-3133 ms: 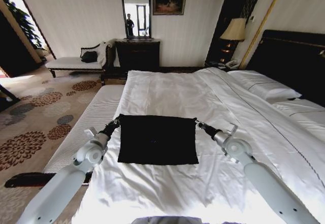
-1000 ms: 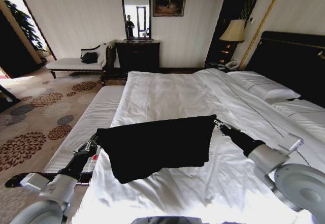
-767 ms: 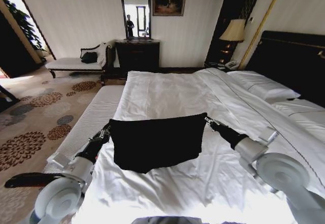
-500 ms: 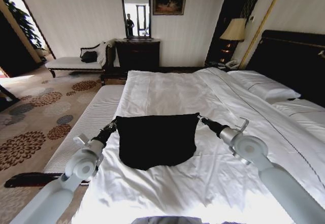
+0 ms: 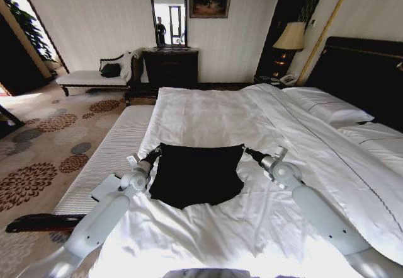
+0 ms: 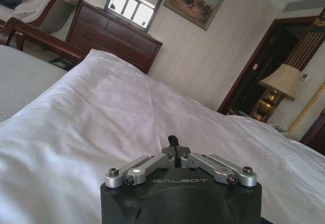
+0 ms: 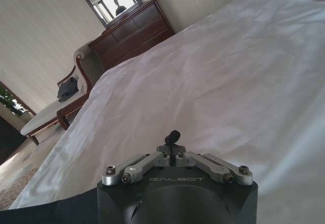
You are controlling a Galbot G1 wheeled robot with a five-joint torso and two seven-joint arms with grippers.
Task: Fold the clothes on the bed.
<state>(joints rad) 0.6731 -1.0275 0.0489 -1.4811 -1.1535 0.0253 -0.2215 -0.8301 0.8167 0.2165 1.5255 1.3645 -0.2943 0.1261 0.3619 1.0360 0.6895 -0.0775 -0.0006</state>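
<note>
In the lower middle of the head view, the black T-shirt (image 5: 196, 174) lies on the bed (image 5: 208, 111). The left claw (image 5: 155, 154) and right claw (image 5: 246, 151) each pinch a far corner, likely keeping that edge taut for folding.

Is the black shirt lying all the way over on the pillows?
No, the black shirt is near the foot of the bed, held at its top corners by the left gripper and right gripper, far from the pillows.
</note>
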